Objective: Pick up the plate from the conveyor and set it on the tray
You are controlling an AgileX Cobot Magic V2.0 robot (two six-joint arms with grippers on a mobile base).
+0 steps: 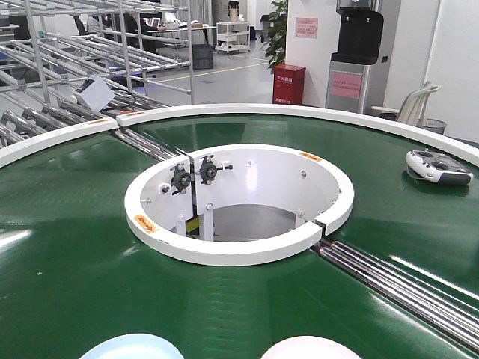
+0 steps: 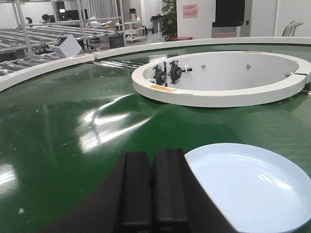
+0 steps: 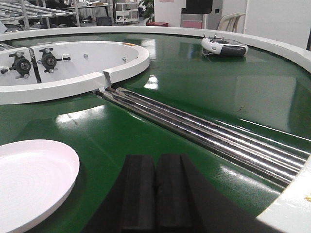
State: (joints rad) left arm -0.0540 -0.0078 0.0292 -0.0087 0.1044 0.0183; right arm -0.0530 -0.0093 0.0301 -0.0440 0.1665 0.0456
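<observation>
The dark green conveyor (image 1: pixel 67 247) rings a white-walled central opening (image 1: pixel 239 198). Two plates lie on its near edge. A pale blue plate (image 1: pixel 131 347) (image 2: pixel 250 187) lies just right of my left gripper (image 2: pixel 153 158), which is shut and empty above the belt. A pinkish-white plate (image 1: pixel 310 348) (image 3: pixel 31 177) lies left of my right gripper (image 3: pixel 156 160), also shut with nothing in it. Neither gripper touches a plate. The tray is out of view.
A grey-white remote controller (image 1: pixel 438 166) (image 3: pixel 224 46) rests on the belt at the far right. Steel roller strips (image 1: pixel 408 280) (image 3: pixel 204 131) cross the belt right of the opening. Metal racks (image 1: pixel 67 67) and a red cabinet (image 1: pixel 289 84) stand beyond the conveyor.
</observation>
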